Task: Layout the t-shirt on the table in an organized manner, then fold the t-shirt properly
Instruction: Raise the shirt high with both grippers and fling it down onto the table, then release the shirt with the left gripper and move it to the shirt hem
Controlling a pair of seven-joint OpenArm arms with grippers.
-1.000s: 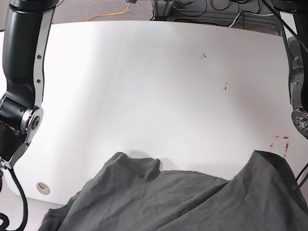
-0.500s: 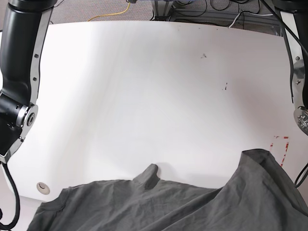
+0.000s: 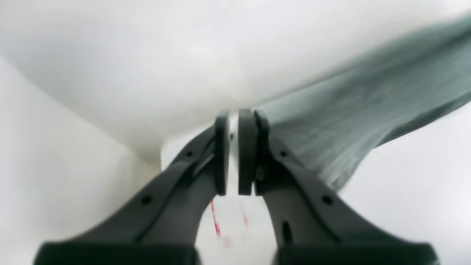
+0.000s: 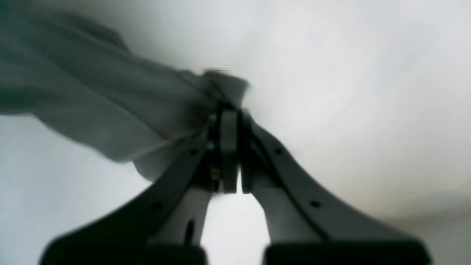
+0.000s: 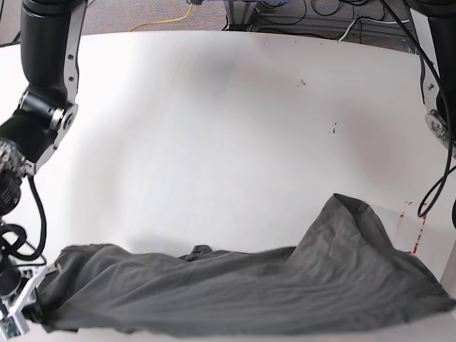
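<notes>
The dark grey t-shirt (image 5: 249, 285) hangs stretched in a long wrinkled band above the near edge of the white table (image 5: 214, 128). At the view's lower left my right gripper (image 5: 34, 299) holds the band's left end. The right wrist view shows that gripper (image 4: 230, 110) shut on a bunched bit of t-shirt (image 4: 110, 110), with cloth trailing left. My left gripper (image 3: 233, 114) is out of the base view. Its jaws stand nearly together, and the t-shirt (image 3: 349, 110) runs taut to the right from its tips.
Red tape marks (image 5: 417, 214) sit near the table's right edge beside the shirt's raised right part, and show below the left gripper (image 3: 215, 217). Small dark scuffs (image 5: 333, 128) dot the far right. Cables (image 5: 192, 11) lie on the floor beyond the far edge.
The t-shirt has been spread sideways into a flatter band. The arm at the view's left moved down, bringing its end into view at the lower left.
</notes>
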